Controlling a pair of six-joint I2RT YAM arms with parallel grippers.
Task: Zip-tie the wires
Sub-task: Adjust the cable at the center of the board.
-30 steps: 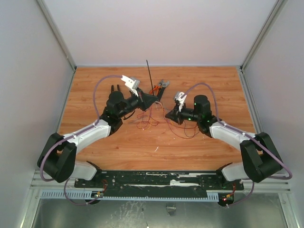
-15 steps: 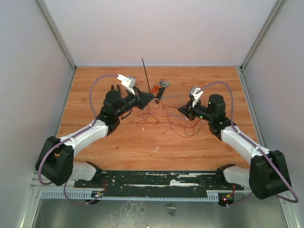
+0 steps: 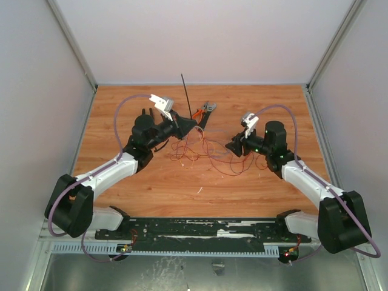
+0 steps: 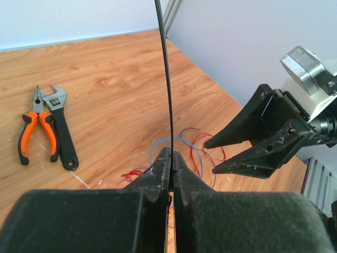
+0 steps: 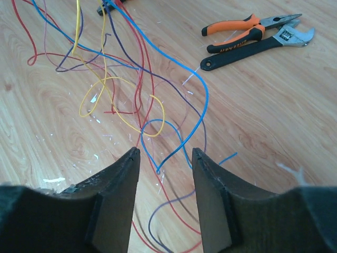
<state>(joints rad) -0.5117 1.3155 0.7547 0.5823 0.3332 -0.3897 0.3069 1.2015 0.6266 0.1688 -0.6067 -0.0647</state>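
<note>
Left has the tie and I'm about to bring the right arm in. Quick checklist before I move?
1. Left gripper shut on the zip tie, strip standing up from the fingers: ok.
2. Right gripper open and empty, above the strands: ok.
3. Wires gathered into a bundle: ok, only their free lengths lie spread in loose loops.
4. Zip tie passed round the wires: ok, already done.
5. Pliers and wrench apart from both grippers: ok.
6. Zip tie's lower end: cannot tell, lost from view at the fingers.
</note>
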